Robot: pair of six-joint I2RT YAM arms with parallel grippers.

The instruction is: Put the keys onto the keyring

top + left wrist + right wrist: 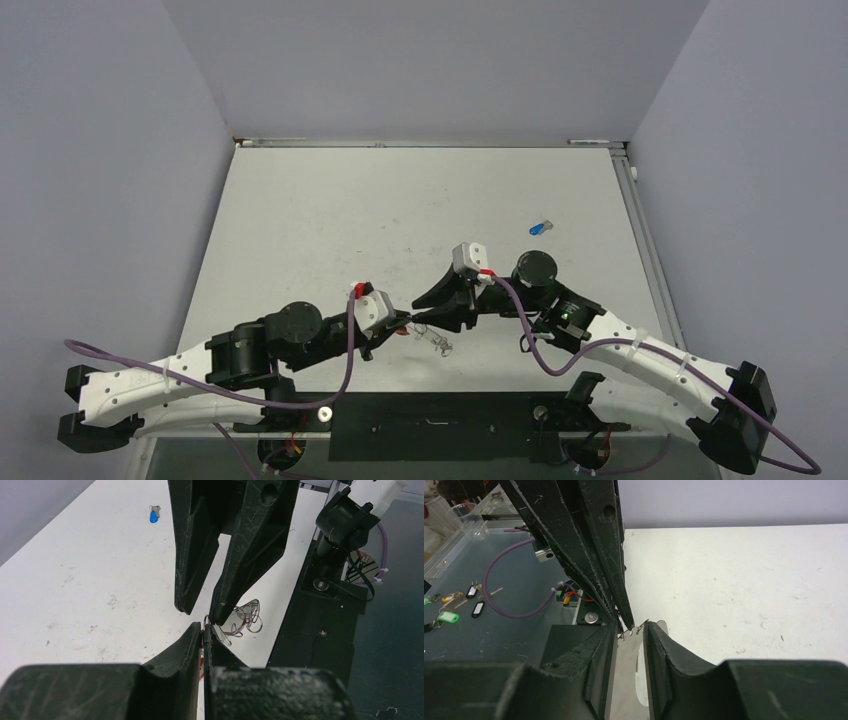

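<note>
My left gripper is shut on the red key, which shows only as a thin red sliver between the jaws. A thin wire of the keyring sits at its tips; the tangle of silvery loops hangs in the air just beyond. My right gripper is open, facing the left one tip to tip, with small wire ends between its fingers. One right fingertip touches the wire at the left gripper's tips. The blue key lies alone, far right of centre.
A black base plate runs along the near table edge right beside the keyring. Purple cables loop off both wrists. Off the table, a bench holds several tagged keys and a clear plastic box.
</note>
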